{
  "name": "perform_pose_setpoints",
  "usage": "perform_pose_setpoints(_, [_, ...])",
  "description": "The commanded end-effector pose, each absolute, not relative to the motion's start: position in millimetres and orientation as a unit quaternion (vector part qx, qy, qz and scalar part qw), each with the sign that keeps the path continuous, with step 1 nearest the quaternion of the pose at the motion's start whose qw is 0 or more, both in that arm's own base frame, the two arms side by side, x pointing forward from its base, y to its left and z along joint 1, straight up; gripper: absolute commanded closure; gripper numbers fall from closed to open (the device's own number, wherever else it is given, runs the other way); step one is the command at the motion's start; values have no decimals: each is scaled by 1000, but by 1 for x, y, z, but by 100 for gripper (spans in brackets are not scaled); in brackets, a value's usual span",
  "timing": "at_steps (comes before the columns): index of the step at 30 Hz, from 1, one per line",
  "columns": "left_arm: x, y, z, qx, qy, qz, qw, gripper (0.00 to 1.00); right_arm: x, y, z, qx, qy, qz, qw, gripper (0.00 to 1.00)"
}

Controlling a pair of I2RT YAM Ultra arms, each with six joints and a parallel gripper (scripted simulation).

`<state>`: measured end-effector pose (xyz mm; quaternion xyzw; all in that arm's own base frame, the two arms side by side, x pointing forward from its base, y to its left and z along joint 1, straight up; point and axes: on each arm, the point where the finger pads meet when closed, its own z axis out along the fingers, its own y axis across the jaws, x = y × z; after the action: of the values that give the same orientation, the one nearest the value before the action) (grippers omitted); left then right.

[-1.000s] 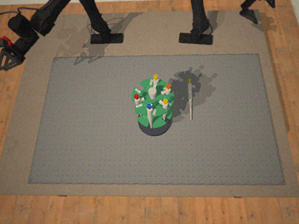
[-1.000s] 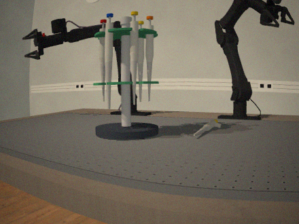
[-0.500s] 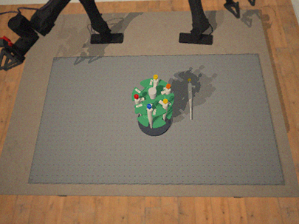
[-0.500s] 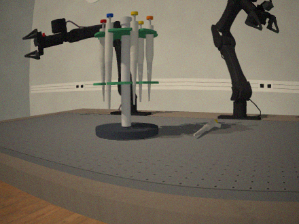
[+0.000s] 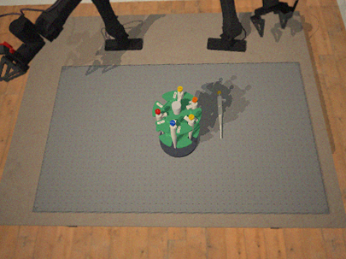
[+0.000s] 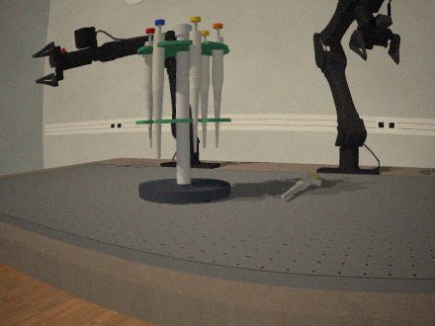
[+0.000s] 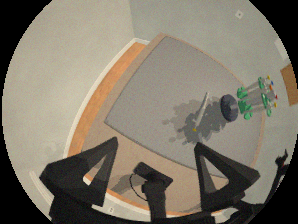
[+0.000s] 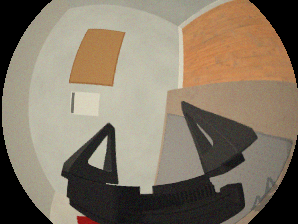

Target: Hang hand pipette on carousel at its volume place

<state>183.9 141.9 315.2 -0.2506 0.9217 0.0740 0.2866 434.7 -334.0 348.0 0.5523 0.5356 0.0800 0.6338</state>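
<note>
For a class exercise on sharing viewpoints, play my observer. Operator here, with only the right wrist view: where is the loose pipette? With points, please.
Observer: The loose pipette (image 5: 220, 115) (image 6: 298, 187) (image 7: 202, 111) lies beside the carousel (image 5: 179, 151) (image 6: 158, 193) (image 7: 232, 107), not on it.
Operator: What colour is its push button?
Observer: The push button (image 5: 219, 92) (image 6: 314, 176) (image 7: 195, 130) is yellow; its printed volume is too small to read.
Operator: Is the left gripper holding anything?
Observer: No, the left gripper (image 5: 271, 31) (image 6: 381, 61) (image 7: 157, 145) is open and empty, raised well above the pipette.

Pipette (image 6: 301, 186) w/ yellow button on mat, near carousel base (image 6: 184, 192).
</note>
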Motion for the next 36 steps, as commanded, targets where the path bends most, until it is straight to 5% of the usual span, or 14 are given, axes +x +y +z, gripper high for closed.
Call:
perform_pose_setpoints(1, [222,145,307,-159,934,46,315,0,433,-334,364,542,534,79,644,0])
perform_pose_setpoints(20, [292,139,257,114,913,-36,391,0,433,-334,364,542,534,79,644,0])
perform_pose_setpoints(36, [288,132,253,112,916,-42,383,0,415,-314,385,525,567,43,633,0])
